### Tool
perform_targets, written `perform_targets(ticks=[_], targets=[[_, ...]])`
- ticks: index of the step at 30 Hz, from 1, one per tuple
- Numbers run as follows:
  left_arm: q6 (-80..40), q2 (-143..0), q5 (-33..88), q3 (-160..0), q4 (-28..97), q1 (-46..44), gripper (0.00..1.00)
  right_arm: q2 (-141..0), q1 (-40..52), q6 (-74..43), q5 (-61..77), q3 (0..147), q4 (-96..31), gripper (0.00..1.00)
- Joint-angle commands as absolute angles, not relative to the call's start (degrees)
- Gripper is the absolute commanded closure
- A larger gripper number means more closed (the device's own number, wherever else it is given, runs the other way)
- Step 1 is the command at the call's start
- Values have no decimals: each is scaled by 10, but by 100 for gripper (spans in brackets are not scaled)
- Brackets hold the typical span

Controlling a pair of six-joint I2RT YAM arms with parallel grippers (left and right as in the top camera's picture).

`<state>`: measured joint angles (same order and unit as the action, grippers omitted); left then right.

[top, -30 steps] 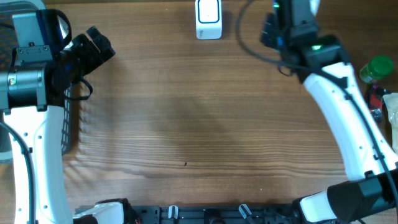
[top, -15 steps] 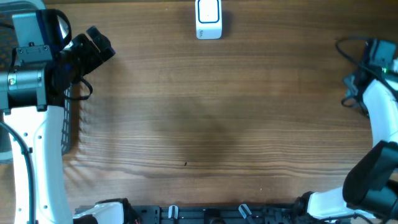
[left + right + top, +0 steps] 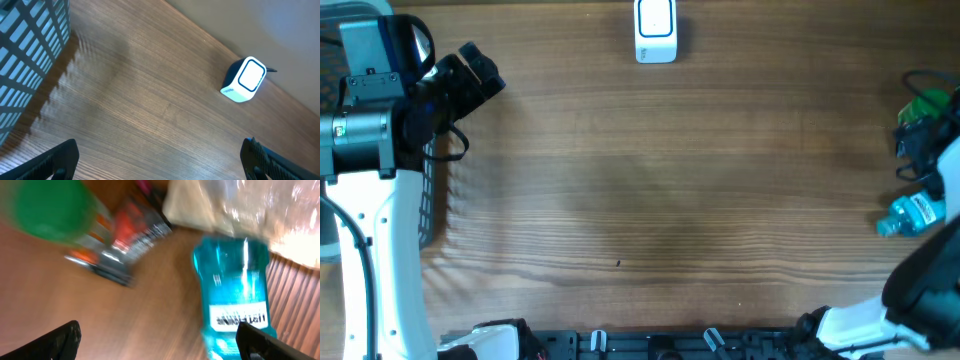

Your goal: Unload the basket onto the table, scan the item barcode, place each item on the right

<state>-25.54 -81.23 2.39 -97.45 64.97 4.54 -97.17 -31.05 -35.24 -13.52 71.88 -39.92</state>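
Surface: wooden table (image 3: pixel 650 200), brown grain running side to side.
Far edge, centre: white scanner (image 3: pixel 655 30), well apart from everything else.
Right edge: blue bottle (image 3: pixel 910 215), lying on its side, label up.
Beyond the bottle: green-capped container (image 3: pixel 928 105), with a red-and-silver packet (image 3: pixel 130 235) just beside it.
Also there: clear bag (image 3: pixel 240 205) by the bottle's end, possibly touching it; the view is blurred.
Left edge: grey mesh basket (image 3: pixel 432 215).

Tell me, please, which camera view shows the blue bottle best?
The right wrist view. The blue bottle is close and large there, and its label shows, though the picture is blurred. The overhead view shows it only small, at the right edge of the picture. The left wrist view shows only a small bit of it.
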Motion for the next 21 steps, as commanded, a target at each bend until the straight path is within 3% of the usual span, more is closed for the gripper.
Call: perform_targets(ticks=[1,4,7,11,13,16,19,21], targets=[[-248,-814,18,-977,648,48,0,-801,-298,-348,-61,799,-396,0],[-248,-814,13,-977,619,48,0,-684,-282,-352,-3,803,-285,0],[-248,-814,14,-977,580,48,0,-591,-270,-347,48,803,-74,0],[-229,-814,-8,-977,444,48,0,-532,-270,-340,121,803,100,0],[-227,-818,-25,-977,329,48,0,-514,-270,-319,135,803,90,0],[-136,-816,-25,-977,238,48,0,-491,-270,-153,147,803,-45,0],[-89,-800,-25,-977,242,48,0,-447,-244,-79,133,800,-196,0],[-90,-783,-25,-977,261,48,0,-412,-225,-76,119,785,-220,0]])
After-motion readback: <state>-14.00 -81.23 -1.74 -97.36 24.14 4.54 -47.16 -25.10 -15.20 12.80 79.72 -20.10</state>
